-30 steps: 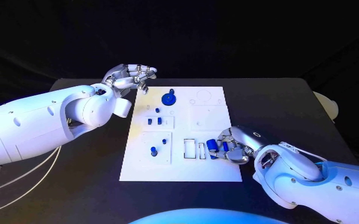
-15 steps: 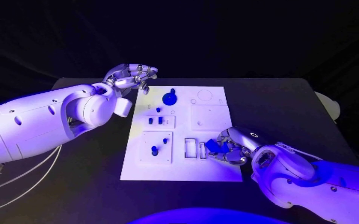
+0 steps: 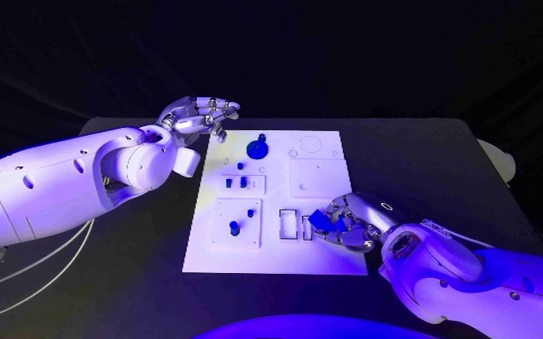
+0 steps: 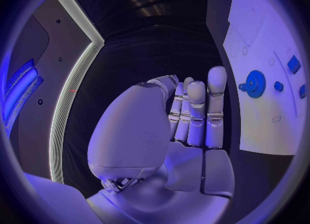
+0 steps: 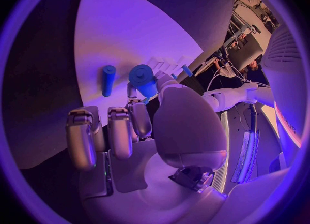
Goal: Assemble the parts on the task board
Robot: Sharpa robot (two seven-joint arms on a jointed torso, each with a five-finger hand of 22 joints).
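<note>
The white task board (image 3: 320, 191) lies in the middle of the table. My right hand (image 3: 351, 226) hovers over its near right part and pinches a short blue cylinder (image 3: 320, 220) beside the rectangular slots (image 3: 287, 225). In the right wrist view that cylinder (image 5: 143, 80) sits between fingertips and thumb, and a blue peg (image 5: 108, 79) stands upright on the board (image 5: 136, 27). My left hand (image 3: 202, 116) hovers off the board's far left corner, fingers loosely bent, holding nothing. A blue gear (image 3: 256, 150) stands at the far end, also seen as the gear (image 4: 255, 84) past the left hand (image 4: 190, 118).
Small blue parts (image 3: 235, 183) stand in the left middle panel, and another blue part (image 3: 235, 227) stands in the near left panel. Black table (image 3: 430, 166) surrounds the board on all sides.
My right hand has shifted slightly towards the slots with the blue cylinder still pinched. The left hand has not moved.
</note>
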